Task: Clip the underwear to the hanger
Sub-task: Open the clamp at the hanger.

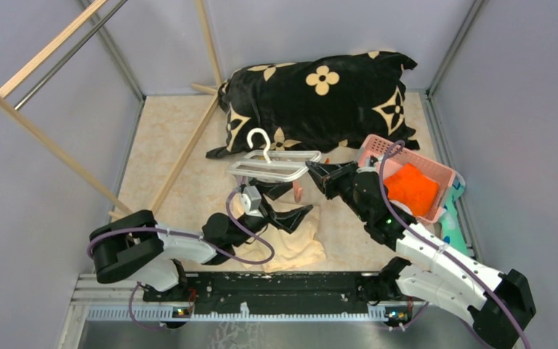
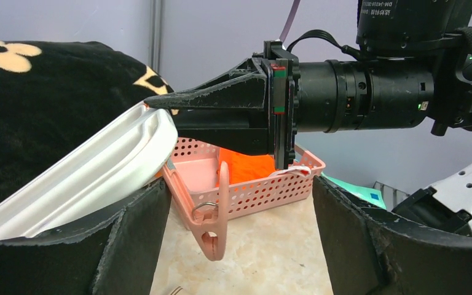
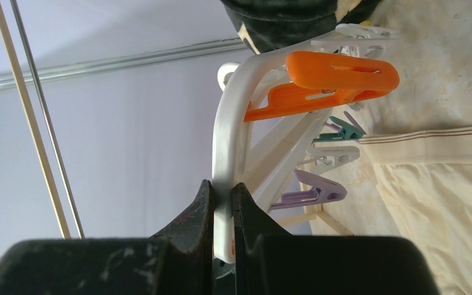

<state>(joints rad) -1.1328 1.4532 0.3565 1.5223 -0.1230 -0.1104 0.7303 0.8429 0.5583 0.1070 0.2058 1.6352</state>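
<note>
The white plastic rectangular hanger (image 1: 275,166), with a curved hook on top, hangs tilted above the cream tabletop (image 1: 167,145). The right gripper (image 3: 222,190) holds it: its black fingers are pinched tight on the rounded white rim at the hanger's right end. Small pegs dangle from the frame, among them a bright orange clip (image 3: 338,74), a teal clip (image 3: 341,130) and a lilac clip (image 3: 313,190).

The pale cream fabric underwear (image 1: 298,247) lies spread flat on the table, below the hanger and on its near side, not attached to any peg.

The left gripper (image 1: 294,214) sits just beneath the hanger, above the underwear, with its jaws spread wide and nothing in its grasp. In the left wrist view a salmon-pink clip (image 2: 212,227) hangs from the hanger's edge in the gap between the two fingers, touching neither.

To the right of the hanger stands a pink perforated plastic basket (image 1: 436,171) with a bright orange cloth (image 1: 410,189) inside. Behind the hanger lies a black pillow with cream flower print (image 1: 312,98).
</note>
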